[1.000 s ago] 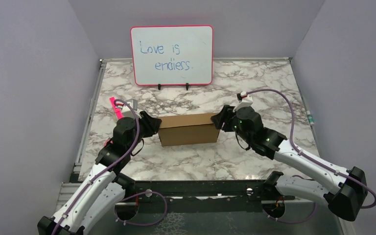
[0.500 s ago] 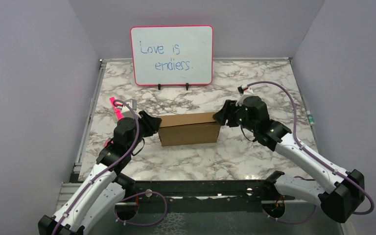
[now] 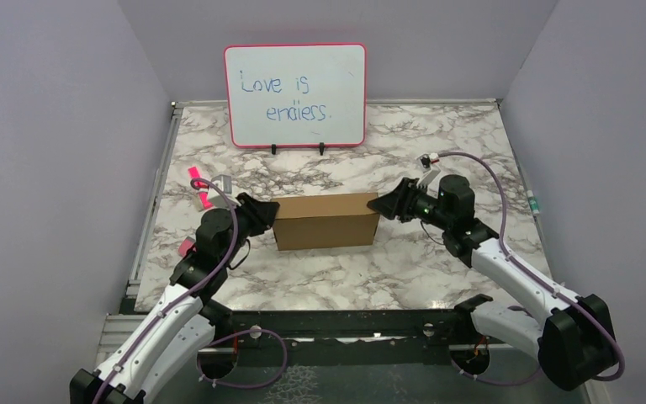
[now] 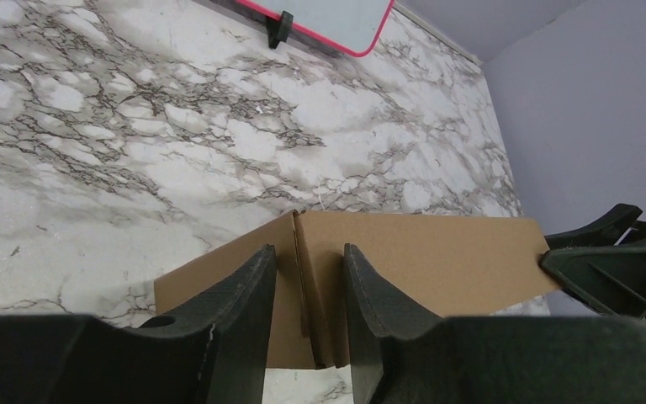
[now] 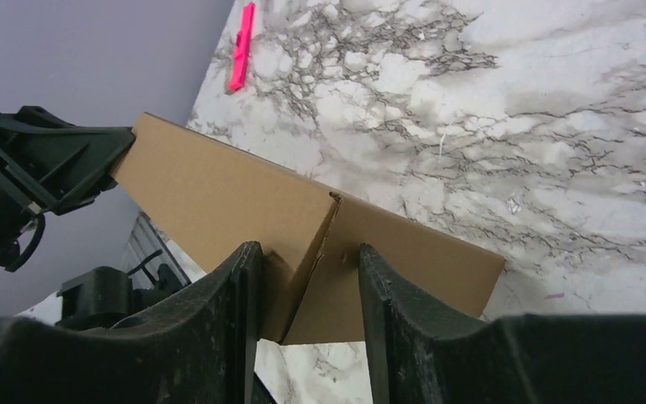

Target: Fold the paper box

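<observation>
Top external view: the right gripper (image 3: 375,204) has swung lower and straighter than a second ago. Its tips now meet the right end of the paper box (image 3: 324,220), while the left gripper (image 3: 272,215) stays at the box's left end. Each pair of jaws stands narrowly apart astride an end corner; whether either pinches the cardboard I cannot tell. Both ends look braced for squaring. A whiteboard (image 3: 296,94) stands behind the box and a pink strip (image 3: 196,183) lies to its left; neither obstructs.

One paper box (image 3: 324,220), one whiteboard (image 3: 295,94), one pink marker (image 3: 195,178), two arms (image 3: 177,311) (image 3: 513,269), two end effectors (image 3: 262,217) (image 3: 378,204).
</observation>
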Controlling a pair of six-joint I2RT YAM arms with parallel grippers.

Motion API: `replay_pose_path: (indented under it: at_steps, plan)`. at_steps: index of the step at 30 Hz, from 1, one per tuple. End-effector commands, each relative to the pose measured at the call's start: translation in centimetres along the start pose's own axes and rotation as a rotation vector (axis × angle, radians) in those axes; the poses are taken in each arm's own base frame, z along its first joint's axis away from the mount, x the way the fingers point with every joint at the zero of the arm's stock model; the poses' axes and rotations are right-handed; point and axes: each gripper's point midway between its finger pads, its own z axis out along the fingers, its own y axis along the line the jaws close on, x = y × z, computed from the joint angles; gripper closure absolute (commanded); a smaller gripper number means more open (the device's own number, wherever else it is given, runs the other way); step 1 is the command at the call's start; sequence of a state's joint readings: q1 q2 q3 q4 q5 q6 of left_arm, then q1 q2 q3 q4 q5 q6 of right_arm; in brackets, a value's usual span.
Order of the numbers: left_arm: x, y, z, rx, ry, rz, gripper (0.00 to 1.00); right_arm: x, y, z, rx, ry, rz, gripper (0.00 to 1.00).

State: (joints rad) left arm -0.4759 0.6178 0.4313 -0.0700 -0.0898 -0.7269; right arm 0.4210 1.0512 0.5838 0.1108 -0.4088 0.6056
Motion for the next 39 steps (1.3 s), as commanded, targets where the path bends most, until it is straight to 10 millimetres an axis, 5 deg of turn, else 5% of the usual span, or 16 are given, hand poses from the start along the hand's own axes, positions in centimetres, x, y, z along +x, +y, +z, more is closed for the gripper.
replay_pose_path:
  at_steps: [1, 12, 21, 27, 33, 37, 39]
  plan:
    - [7.5, 3.3, -0.7, -0.048, 0.259, -0.018, 0.65, 9.0, -5.3, -0.7, 0.081, 0.234, 0.074, 0.58]
    - [8.1, 1.5, 0.9, 0.071, 0.282, -0.15, 0.64, 10.6, -8.6, -1.3, 0.063, 0.246, 0.141, 0.73]
    - [10.3, 5.3, 1.5, -0.065, 0.375, -0.136, 0.65, 10.6, -7.4, -1.4, 0.004, 0.283, 0.162, 0.86]
    - [10.0, 1.4, 1.1, 0.166, 0.384, -0.305, 0.65, 9.7, -6.4, -1.4, -0.03, 0.273, 0.153, 0.92]
    - [11.8, 3.1, 1.8, 0.104, 0.478, -0.307, 0.83, 9.2, -6.2, -1.3, -0.036, 0.268, 0.144, 0.94]
    - [11.5, 7.3, 1.6, -0.116, 0.434, -0.169, 0.93, 8.6, -5.7, -1.5, -0.045, 0.257, 0.13, 0.94]
    - [10.9, 5.4, 1.5, -0.006, 0.383, -0.25, 0.97, 8.3, -5.4, -1.4, -0.054, 0.252, 0.127, 0.94]
